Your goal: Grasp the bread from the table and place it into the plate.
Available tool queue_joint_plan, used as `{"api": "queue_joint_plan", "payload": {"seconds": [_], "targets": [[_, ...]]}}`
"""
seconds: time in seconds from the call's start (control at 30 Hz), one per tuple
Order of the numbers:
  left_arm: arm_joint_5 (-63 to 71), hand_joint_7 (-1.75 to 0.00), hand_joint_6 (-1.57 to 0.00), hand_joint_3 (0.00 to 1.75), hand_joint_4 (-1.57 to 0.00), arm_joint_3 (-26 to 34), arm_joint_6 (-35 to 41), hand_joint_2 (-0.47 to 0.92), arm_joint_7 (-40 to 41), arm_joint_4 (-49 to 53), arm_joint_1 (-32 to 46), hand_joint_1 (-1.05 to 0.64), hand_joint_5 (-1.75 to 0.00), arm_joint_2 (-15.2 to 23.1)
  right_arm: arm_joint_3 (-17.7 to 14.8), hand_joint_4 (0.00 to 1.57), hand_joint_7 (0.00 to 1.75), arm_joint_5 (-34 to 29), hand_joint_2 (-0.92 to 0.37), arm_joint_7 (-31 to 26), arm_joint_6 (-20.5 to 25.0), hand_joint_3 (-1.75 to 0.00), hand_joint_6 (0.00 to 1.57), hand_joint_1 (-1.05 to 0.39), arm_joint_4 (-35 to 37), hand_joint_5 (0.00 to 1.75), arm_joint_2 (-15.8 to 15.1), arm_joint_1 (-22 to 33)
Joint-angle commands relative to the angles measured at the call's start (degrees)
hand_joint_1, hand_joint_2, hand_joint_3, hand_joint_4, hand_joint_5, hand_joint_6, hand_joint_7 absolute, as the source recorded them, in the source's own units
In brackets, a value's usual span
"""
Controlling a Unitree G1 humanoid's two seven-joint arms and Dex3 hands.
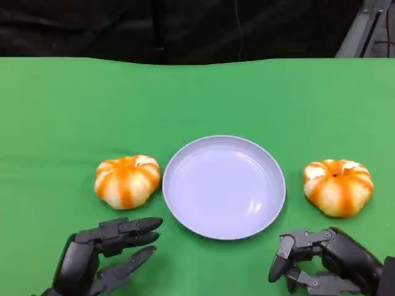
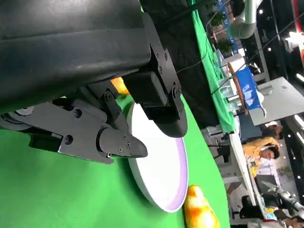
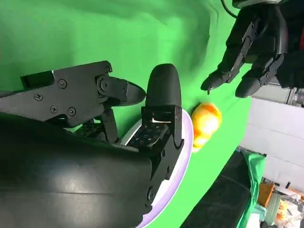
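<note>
One bread (image 1: 127,180) is lying at the plate's (image 1: 185,216) nine o'clock, another (image 1: 338,187) at its three. Both hands, left (image 1: 102,254) and right (image 1: 324,260), are hovering at seven and five, the left's fingers apart, the right's curled nearly shut, gripping nothing.

No readable text, label, brand, number or sign appeared in any view; the blue panel (image 2: 247,91) in the background of the left wrist view was too blurred to read.

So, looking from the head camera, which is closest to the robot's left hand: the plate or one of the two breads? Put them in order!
From the left hand:
1. Left bread, just above the hand.
2. Plate, in the middle.
3. Right bread, far across the plate.
</note>
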Motion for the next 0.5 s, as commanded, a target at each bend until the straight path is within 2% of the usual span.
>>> {"api": "queue_joint_plan", "payload": {"seconds": [0.03, 0.5], "targets": [[-0.73, -0.01, -1.0, 0.15, -0.96, 0.29, 0.43, 0.92, -0.45, -0.69, 0.47, -0.15, -0.19, 0.58, -0.21, 0.71, 1.07, 0.22, -0.89, -0.15, 0.03, -0.53, 0.8, -0.04, 0.0, 1.6, -0.92, 0.15], [-0.73, 0.0, -1.0, 0.15, -0.97, 0.29, 0.43, 0.92, -0.45, -0.69, 0.47, -0.15, -0.17, 0.58, -0.21, 0.71, 1.07, 0.22, -0.89, -0.15, 0.03, -0.54, 0.8, -0.04, 0.0, 1.6, -0.92, 0.15]]}}
